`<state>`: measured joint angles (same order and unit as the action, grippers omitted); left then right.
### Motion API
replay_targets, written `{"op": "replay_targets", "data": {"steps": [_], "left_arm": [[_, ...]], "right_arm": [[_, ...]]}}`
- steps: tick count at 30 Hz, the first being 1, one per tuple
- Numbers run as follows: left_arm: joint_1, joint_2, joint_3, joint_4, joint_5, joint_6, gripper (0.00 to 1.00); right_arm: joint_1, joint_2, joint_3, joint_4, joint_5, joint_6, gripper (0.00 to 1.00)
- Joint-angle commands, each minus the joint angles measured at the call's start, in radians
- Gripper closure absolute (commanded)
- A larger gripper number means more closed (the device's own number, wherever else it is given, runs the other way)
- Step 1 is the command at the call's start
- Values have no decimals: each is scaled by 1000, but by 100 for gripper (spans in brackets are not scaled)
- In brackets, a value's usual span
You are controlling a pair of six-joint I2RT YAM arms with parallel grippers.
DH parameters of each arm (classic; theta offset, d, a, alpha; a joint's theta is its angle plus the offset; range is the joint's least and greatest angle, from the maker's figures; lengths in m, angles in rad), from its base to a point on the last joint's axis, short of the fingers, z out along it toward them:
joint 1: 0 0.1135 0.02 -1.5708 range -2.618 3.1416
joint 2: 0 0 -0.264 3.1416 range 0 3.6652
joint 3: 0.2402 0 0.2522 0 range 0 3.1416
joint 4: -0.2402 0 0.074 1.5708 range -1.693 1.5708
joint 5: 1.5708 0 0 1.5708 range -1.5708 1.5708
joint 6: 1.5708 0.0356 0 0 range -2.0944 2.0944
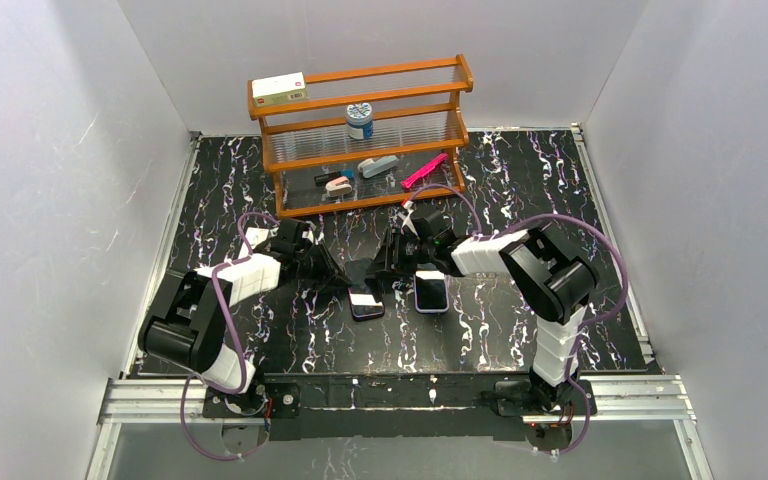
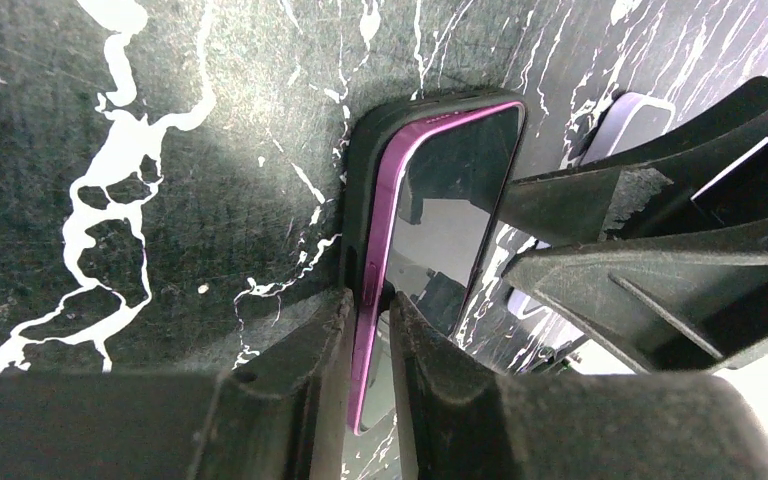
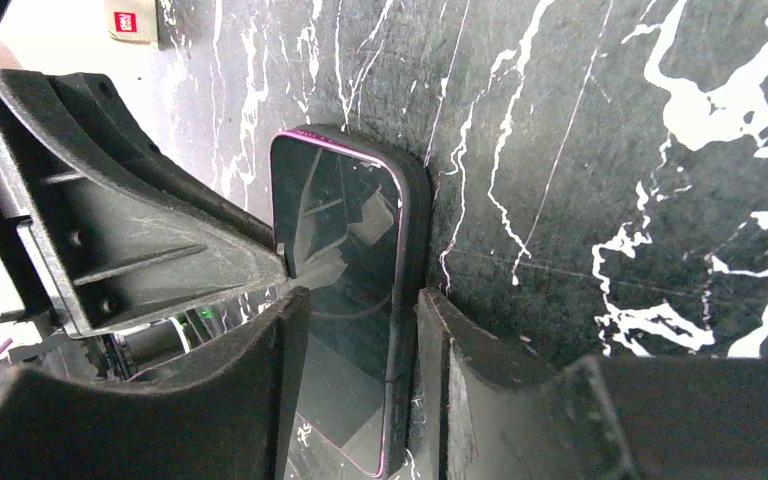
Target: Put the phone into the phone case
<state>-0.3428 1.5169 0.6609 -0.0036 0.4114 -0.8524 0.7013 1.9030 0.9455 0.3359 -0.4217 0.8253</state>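
Note:
The phone, with a glossy dark screen and a purple rim, lies in the matte black phone case on the marbled table. Its left long edge stands a little above the case wall. My left gripper is pinched on that purple edge, one finger outside the case and one on the screen. My right gripper is open and straddles the opposite side of the phone. Its outer finger rests against the case wall. From above, the phone lies between the left gripper and the right gripper.
A second, pale-rimmed handset lies just right of the cased phone, under the right arm. It also shows as a pale-rimmed handset in the left wrist view. A wooden rack with a box, a jar and small items stands at the back.

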Motion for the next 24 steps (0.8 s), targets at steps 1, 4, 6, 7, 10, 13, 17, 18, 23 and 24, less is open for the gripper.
{"op": "replay_targets", "data": {"steps": [1,4,6,7,10,13,17,18,23,24], "left_arm": [[-10,1,-1,-69,19,16,82],[-2,11,-3,-73,32,20,84],[3,10,-4,-77,32,24,88],[4,9,-5,-76,32,25,89],[7,18,-10,-73,42,28,95],[14,15,-30,-64,51,28,98],[29,11,-63,-34,94,9,100],[32,10,-72,-19,105,3,100],[33,5,-87,-3,111,6,100],[34,11,-90,-1,121,2,100]], "right_arm": [[12,-64,-16,-90,25,-21,43],[13,-74,-16,-130,54,-29,39],[13,-73,-21,-135,50,-24,37],[15,-70,-26,-131,42,-18,36],[24,-57,-34,-109,17,-2,36],[42,-44,-30,-95,3,12,35],[46,-25,-19,-26,-62,47,33],[47,-23,-19,-2,-81,59,33],[46,-35,-14,86,-141,96,33],[45,-38,-14,100,-151,102,33]]}}
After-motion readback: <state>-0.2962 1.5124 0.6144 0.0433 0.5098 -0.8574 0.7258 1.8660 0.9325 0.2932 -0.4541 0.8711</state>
